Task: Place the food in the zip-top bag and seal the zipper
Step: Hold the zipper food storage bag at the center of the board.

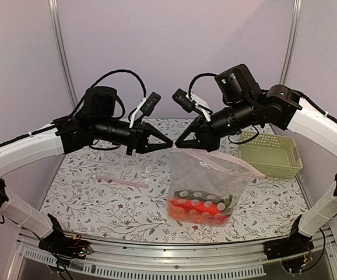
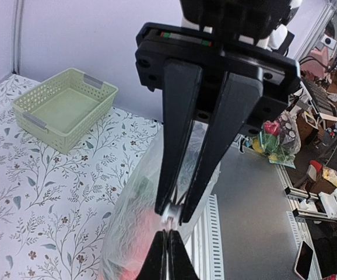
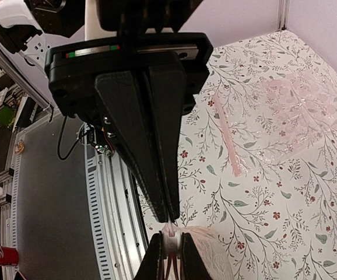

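Observation:
The zip-top bag hangs above the table by its top left corner and leans to the right. The food lies in its bottom, a red, orange and green heap; in the left wrist view the food is only a reddish blur through the plastic. Both grippers meet at that corner. My left gripper is shut on the bag's edge just beyond the slider. My right gripper is shut on the zipper's white slider. The pinkish zipper runs down to the right.
A pale yellow-green lattice basket stands at the back right. A second clear bag with a pink strip lies flat on the flowered tablecloth to the left. The table's metal front rail runs along its near edge, well below the grippers.

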Controlling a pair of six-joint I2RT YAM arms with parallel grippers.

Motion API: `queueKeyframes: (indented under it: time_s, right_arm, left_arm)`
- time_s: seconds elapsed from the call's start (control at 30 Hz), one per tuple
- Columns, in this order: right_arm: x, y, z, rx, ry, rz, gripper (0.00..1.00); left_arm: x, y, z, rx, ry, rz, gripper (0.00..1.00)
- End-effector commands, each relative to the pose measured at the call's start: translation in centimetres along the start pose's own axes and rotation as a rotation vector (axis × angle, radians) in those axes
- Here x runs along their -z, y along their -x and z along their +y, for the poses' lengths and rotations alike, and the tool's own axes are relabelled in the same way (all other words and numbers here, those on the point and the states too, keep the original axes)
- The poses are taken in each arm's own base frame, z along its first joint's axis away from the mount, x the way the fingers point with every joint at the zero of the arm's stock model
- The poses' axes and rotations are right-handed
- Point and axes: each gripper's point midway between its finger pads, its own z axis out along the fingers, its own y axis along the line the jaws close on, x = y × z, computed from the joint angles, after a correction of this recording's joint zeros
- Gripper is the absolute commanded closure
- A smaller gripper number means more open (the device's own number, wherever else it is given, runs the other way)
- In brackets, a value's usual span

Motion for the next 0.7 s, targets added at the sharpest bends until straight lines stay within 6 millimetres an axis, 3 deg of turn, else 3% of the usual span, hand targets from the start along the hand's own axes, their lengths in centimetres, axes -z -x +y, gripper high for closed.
queueKeyframes:
  time_s: [0.0,0.67]
  right_arm:
    - [1.42,-2.51,-0.41,-0.035,-0.051,0.074,1.0]
    - [1.82,-3.3,-0.23,-0.058,-0.05,0.087,1.0]
  left_arm:
    - [1.65,0.82,0.6,-0.004,0.054,-0.038,1.0]
    - [1.88,0.92,-0.07,-0.008,0.025,-0.042,1.0]
